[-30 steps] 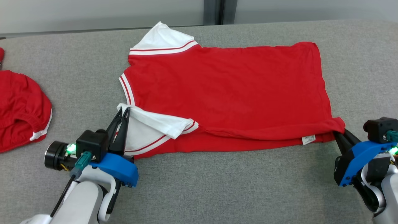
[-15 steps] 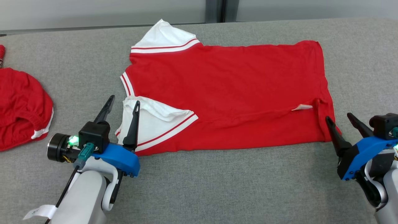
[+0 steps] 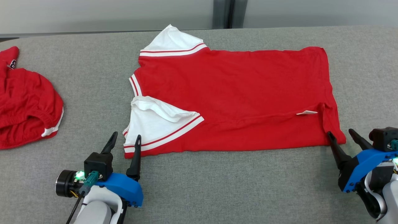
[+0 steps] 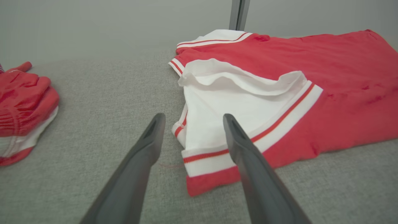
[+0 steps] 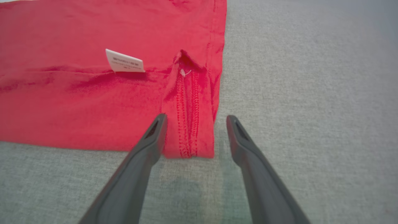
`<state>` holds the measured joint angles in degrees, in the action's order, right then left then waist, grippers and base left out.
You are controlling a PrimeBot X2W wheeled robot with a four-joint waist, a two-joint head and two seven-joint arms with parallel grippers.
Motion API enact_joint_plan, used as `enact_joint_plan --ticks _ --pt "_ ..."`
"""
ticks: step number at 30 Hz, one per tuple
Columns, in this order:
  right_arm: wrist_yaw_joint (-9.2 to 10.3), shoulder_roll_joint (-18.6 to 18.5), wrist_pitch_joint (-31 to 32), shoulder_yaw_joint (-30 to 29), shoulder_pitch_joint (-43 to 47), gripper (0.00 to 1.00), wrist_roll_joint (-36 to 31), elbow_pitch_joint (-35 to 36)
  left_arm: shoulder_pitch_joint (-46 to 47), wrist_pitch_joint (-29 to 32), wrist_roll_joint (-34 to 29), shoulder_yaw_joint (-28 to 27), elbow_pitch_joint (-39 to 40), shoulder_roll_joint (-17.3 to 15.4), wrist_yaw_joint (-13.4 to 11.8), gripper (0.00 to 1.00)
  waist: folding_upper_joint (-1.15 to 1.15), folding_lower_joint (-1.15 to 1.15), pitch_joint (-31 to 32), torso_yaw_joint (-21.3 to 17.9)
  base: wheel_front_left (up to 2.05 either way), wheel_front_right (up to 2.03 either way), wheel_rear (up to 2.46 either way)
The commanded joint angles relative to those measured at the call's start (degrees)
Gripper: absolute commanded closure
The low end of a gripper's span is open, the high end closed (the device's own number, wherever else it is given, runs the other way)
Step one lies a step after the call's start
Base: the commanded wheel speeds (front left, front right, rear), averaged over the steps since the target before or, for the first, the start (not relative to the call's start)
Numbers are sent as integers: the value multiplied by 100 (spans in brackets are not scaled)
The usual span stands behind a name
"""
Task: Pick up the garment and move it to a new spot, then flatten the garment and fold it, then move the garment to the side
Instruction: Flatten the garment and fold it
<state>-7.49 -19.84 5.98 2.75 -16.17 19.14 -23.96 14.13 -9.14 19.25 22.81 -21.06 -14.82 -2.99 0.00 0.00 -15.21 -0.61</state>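
The garment is a red shirt with white, red-striped sleeves, lying flat on the grey table with its collar end to the left. Its near sleeve is folded over the body, and a white label shows near the right hem. My left gripper stands open just in front of the near-left corner, apart from the cloth. In the left wrist view the open left gripper frames the sleeve cuff. My right gripper is open at the near-right hem corner; its fingers hold nothing.
A second red garment with a white trim lies bunched at the table's left edge and shows again as a red heap in the left wrist view. Bare grey table stretches along the near side. A pale wall rises behind the table.
Both grippers opened, let go of the sleeve and the hem corner, and the left one drew back toward the near edge. The released cloth settled flat. The head camera shifted slightly.
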Motion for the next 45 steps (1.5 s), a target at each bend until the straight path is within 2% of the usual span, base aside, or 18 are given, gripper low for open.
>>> enact_joint_plan --ticks 1,8,17,18,19,20,21,22,30,33,38,45 --pt "-1 48 -27 11 -8 0 -25 -47 -49 18 42 -1 -18 3 11 0 0 0 -12 21 0 0 0" --pt "0 180 -69 131 -150 0 -113 -356 -82 137 168 56 -303 92 25 0 0 0 -58 35 0 0 0" --pt "2 237 -131 164 -361 0 -321 -1026 62 240 283 164 -828 164 209 0 0 0 -75 46 0 0 0" --pt "5 250 -125 174 -375 23 -340 -1100 90 251 295 181 -876 181 237 0 0 0 -75 49 0 0 0" --pt "5 271 -146 187 -383 55 -327 -1149 119 248 320 192 -920 201 264 13 0 0 -72 50 0 0 0" --pt "5 288 -161 207 -391 93 -302 -1182 145 238 332 196 -964 214 274 57 0 0 -68 49 0 0 0" --pt "5 306 -178 226 -397 100 -285 -1212 169 221 331 200 -1011 215 291 83 0 0 -56 44 0 0 0" --pt "4 318 -223 242 -405 100 -268 -1217 200 192 328 207 -1044 209 302 100 0 0 -38 35 0 0 0" --pt "3 353 -573 405 -304 100 -96 -1248 18 -58 426 80 -965 108 179 100 0 0 390 -33 0 0 0" --pt "3 350 -628 435 -125 100 -28 -1160 -240 -104 500 30 -755 107 48 100 0 0 586 -36 0 0 0" --pt "3 317 -641 352 329 100 59 -792 -846 -28 569 -4 -218 37 -184 100 0 0 780 -4 0 0 0" --pt "4 384 -401 16 1385 100 43 152 -1808 191 671 -75 723 -84 -610 100 0 0 1000 89 0 0 0"
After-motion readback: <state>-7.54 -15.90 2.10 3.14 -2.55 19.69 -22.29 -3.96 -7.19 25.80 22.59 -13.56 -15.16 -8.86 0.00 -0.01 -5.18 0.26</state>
